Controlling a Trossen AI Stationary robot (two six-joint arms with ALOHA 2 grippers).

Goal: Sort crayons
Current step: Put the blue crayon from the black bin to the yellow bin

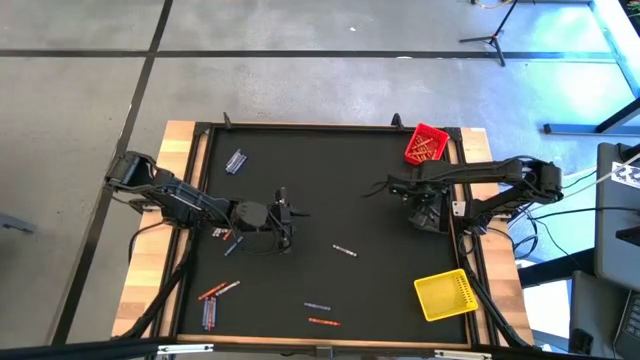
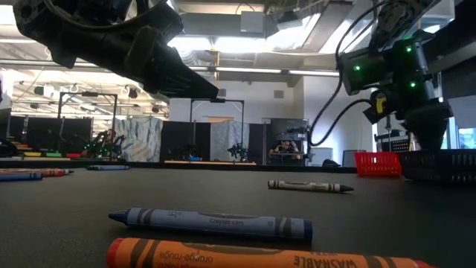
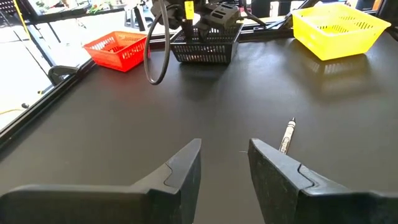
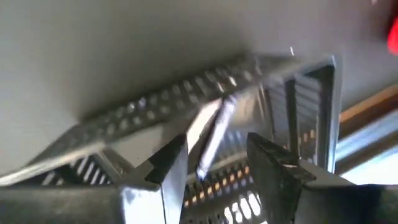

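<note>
Black table [image 1: 330, 180] from above: we see crayons [image 1: 345, 251] scattered mid and near edge, left hand [image 1: 287, 215] hovering part-open, empty. Low view: blue crayon [image 2: 212, 222] lies flat; light, stiff, rolls, so we'd pinch mid-barrel. Right wrist: right hand [image 4: 217, 165] part-open over dark bin [image 4: 205, 106], a grey crayon [image 4: 211, 140] between fingers, grip unclear.
</note>
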